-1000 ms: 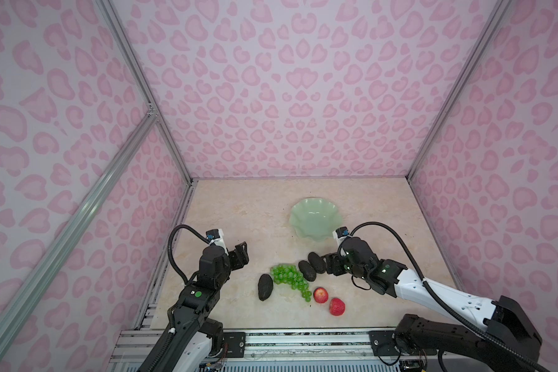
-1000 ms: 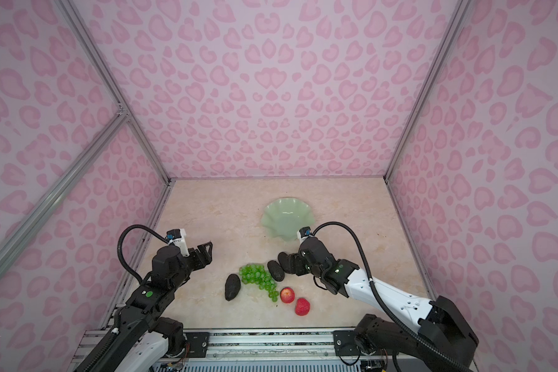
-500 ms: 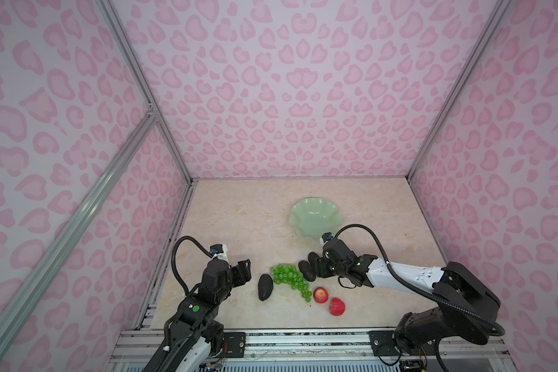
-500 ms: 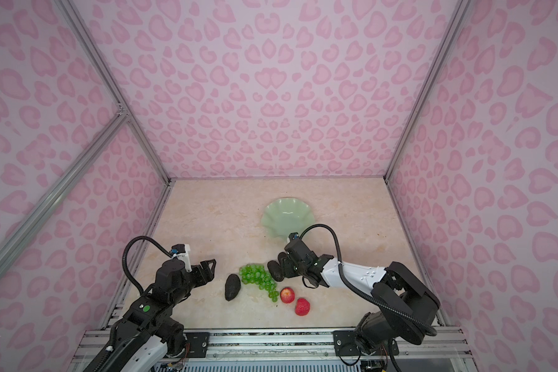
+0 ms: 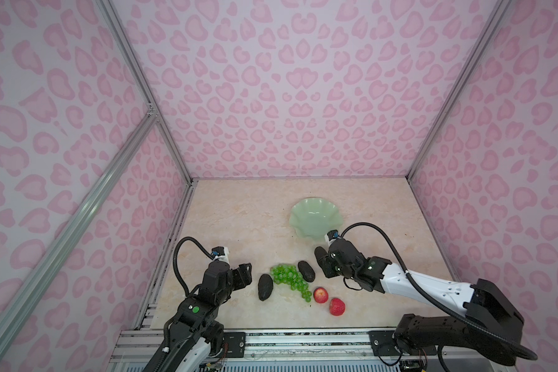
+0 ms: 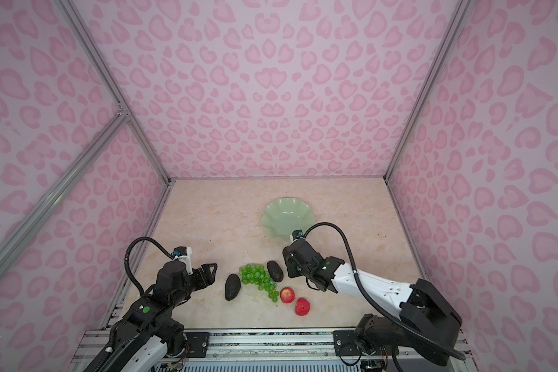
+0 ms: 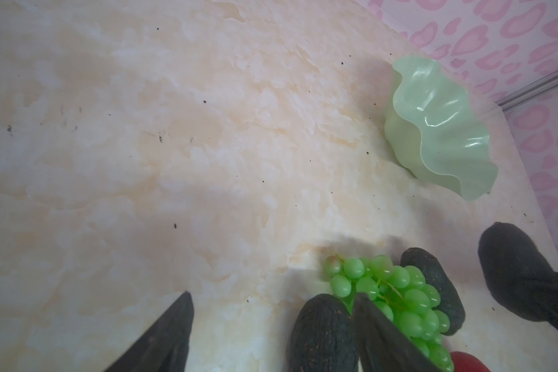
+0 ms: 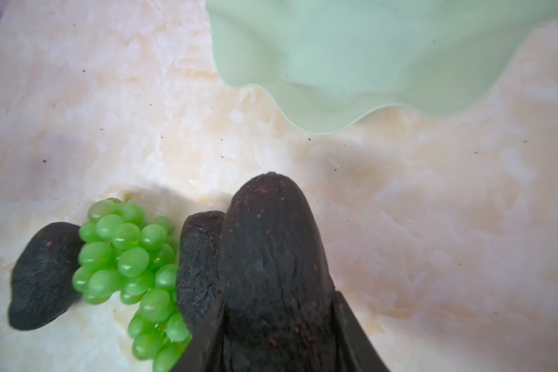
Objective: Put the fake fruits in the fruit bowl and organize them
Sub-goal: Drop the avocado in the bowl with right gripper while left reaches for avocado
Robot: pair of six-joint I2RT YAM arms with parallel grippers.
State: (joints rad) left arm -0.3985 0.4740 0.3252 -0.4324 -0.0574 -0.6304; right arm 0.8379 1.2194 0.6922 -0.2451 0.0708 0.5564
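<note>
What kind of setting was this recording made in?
Probably a staged robot test booth: pink-patterned wall panels on aluminium framing, a marble-look tabletop, a left arm and right arm mounted at its front edge.

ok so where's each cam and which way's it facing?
Top views: high above the front rail, looking down and back over the table; left arm and right arm show.
Left wrist: on the left arm, facing across the table to the fruit bowl; left gripper, open, shows as two fingers.
Right wrist: on the right arm, looking down toward the fruit bowl; right gripper shows, shut on an avocado.
Shared: both wrist views catch the fruit bowl, green grapes and that avocado.
</note>
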